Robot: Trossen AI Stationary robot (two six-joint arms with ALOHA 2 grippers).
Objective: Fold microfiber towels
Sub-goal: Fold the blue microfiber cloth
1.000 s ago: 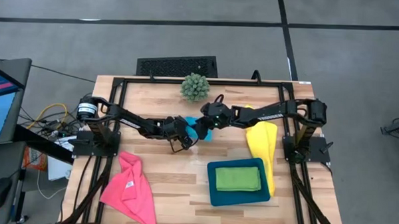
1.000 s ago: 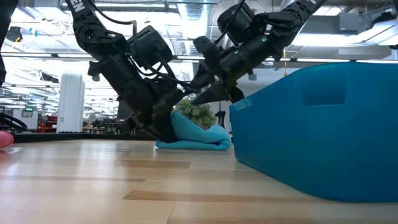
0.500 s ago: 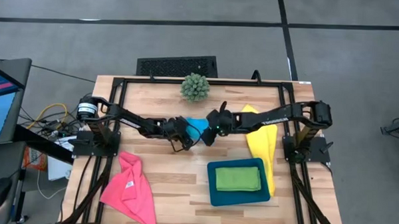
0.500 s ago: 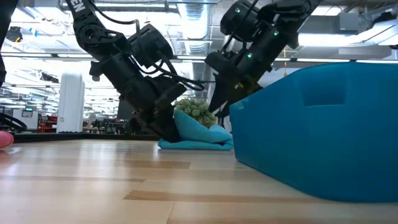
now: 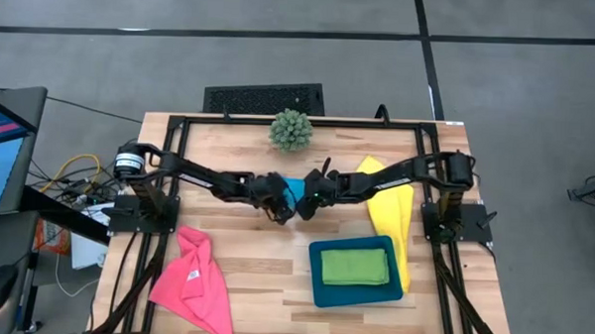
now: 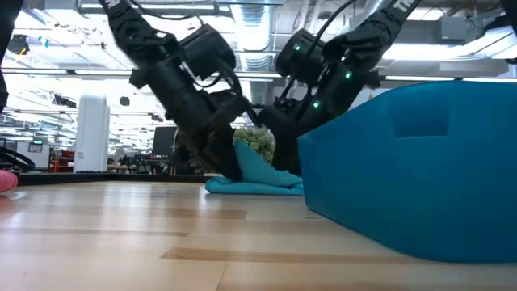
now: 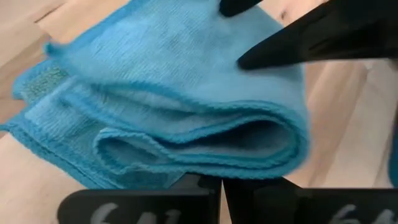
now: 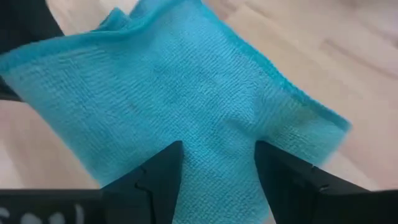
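Grey concrete floor surrounds a pale wooden bench [image 5: 264, 275] framed by black rails, with a spiky green ball plant [image 5: 291, 130] at its far edge. Both dark arms reach in toward the middle, where the sky blue towel [image 5: 294, 189] lies partly folded on the wood. From the low view it sits as a flat pile with one flap raised between the two arms [image 6: 260, 174].

The left claw [image 5: 279, 208] is down at the blue towel's near edge, its fingers pressed together; its own camera shows the doubled hem of the cloth right in front of the closed tips, but I cannot tell whether any cloth is pinched between them. The right claw [image 5: 306, 203] is just beside it, meeting the towel from the other side with fingers spread apart, the blue cloth lying between them and nothing clamped.

Toward the right of the bench, the yellow towel [image 5: 391, 212] lies stretched out, its near end tucked behind a dark teal tray [image 5: 315, 277]. The lime green towel [image 5: 355, 266] rests folded inside that tray. The hot pink towel [image 5: 194, 277] lies rumpled near the front left corner, well apart from the rest.
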